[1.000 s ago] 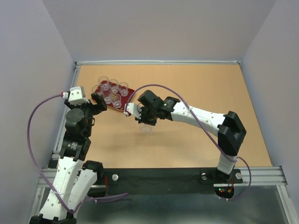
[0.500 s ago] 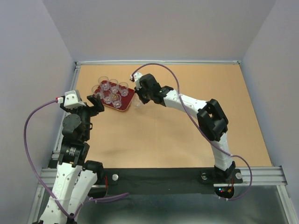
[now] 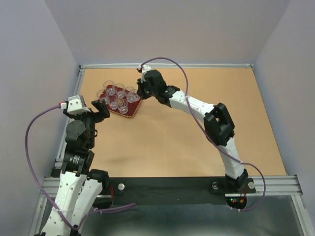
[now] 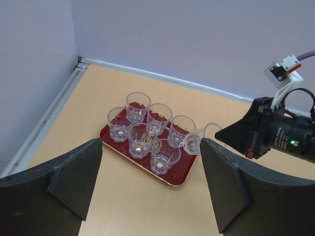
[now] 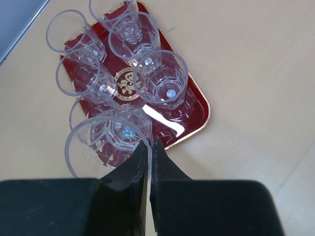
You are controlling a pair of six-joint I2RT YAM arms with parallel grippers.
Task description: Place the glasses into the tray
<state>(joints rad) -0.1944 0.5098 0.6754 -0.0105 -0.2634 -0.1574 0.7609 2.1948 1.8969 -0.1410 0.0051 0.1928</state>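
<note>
The dark red tray point(image 3: 129, 114) lies at the far left of the table with several clear glasses point(image 3: 114, 97) standing on it. My right gripper point(image 5: 149, 143) is shut on the rim of one more glass point(image 5: 110, 137). This glass hangs tilted over the tray's point(image 5: 192, 113) corner nearest that arm, and whether its base touches I cannot tell. The left wrist view shows the same glass point(image 4: 193, 142) at the tray's point(image 4: 187, 164) right edge, held by the right gripper point(image 4: 220, 133). My left gripper point(image 4: 150, 184) stands wide open and empty, just short of the tray's near side.
The left wall and a metal rail point(image 4: 47, 120) run close beside the tray. The back wall point(image 3: 167, 65) is a short way beyond it. The right arm point(image 3: 197, 105) stretches diagonally across the table, with its purple cable point(image 3: 172, 64) arching above it.
The right arm carried the glass from the middle of the table up and left to the tray's corner. The left arm drew back a little early on, then stayed still.
</note>
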